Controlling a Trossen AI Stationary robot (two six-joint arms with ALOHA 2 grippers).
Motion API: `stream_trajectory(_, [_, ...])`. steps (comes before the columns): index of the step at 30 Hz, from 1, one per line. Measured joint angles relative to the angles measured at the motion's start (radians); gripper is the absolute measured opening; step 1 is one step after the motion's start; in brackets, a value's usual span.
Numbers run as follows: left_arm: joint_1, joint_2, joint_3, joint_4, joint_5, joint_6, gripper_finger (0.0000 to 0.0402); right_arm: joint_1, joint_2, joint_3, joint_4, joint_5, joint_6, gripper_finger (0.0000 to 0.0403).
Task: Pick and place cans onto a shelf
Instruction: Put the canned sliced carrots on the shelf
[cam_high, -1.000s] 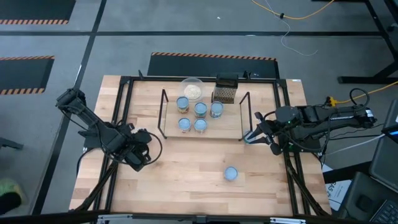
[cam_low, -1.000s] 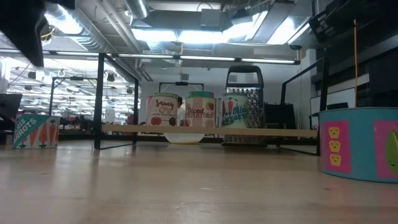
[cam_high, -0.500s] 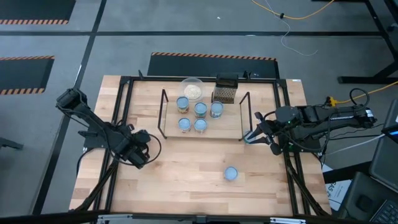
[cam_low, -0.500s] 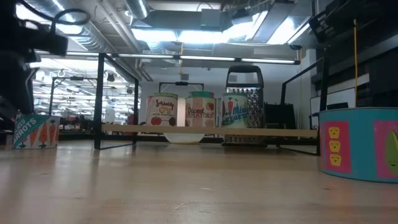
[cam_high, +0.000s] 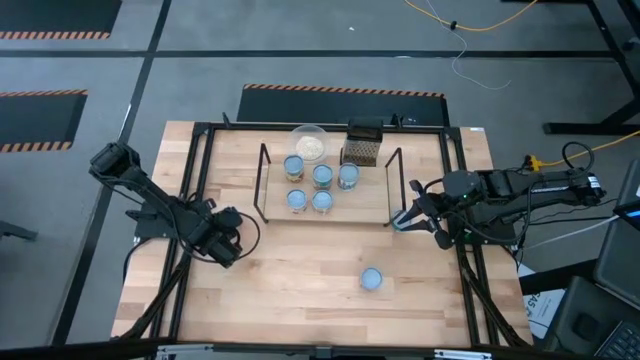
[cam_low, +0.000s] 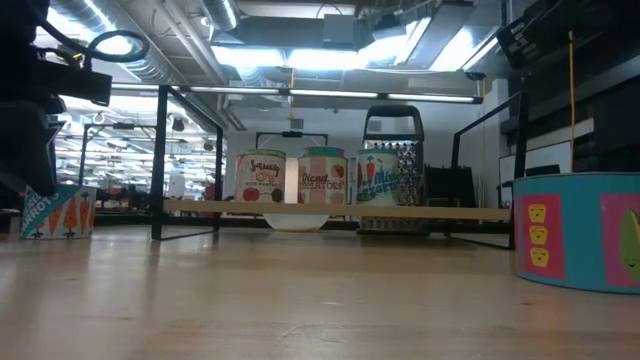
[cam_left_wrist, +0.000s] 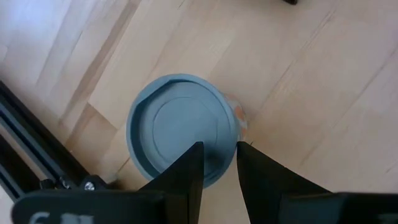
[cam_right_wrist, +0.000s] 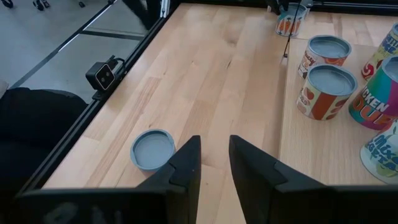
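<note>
A carrot-labelled can (cam_left_wrist: 181, 135) stands upright on the table at the left (cam_low: 45, 211); my left arm hides it from above. My left gripper (cam_left_wrist: 218, 148) points steeply down over this can's rim, its fingers a narrow gap apart. One fingertip (cam_left_wrist: 194, 160) shows over the lid, the other (cam_left_wrist: 247, 155) at the rim's outer side. Several cans (cam_high: 321, 176) stand on the shelf (cam_high: 350, 208). One more can (cam_high: 371, 279) stands alone near the front. My right gripper (cam_high: 405, 222) waits open by the shelf's right end. My left gripper comes at the carrot can from above, its fingertips over the lid's rim (cam_left_wrist: 231, 127). I cannot tell whether they touch it. The can stands upright on the table.
A clear bowl (cam_high: 309, 143) and a metal box (cam_high: 362, 146) grater stand behind the shelf. Black frame rails (cam_high: 190, 200) run along the table's left and right sides. Bare wood lies between the shelf and the table's front edge.
My left gripper has come down from high above onto the carrot can at the table's left, most of the drop early in the second. The can has stayed where it was. The gap between the fingers shows no change.
</note>
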Motion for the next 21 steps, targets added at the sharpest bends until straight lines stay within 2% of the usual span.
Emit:
stream_trajectory(7, [0.000,0.000,0.000,0.004,0.000,0.000,0.0081,0.000,0.000,0.000,0.000,0.000,0.000,0.0088])
stream_trajectory(16, [0.000,0.000,0.001,0.045,-0.005,0.000,0.0008,0.000,0.000,0.000,0.000,0.000,0.000,0.0088])
stream_trajectory(21, [0.000,0.000,0.001,0.118,-0.007,0.001,0.0008,0.000,0.000,0.000,0.000,0.000,0.000,0.0088])
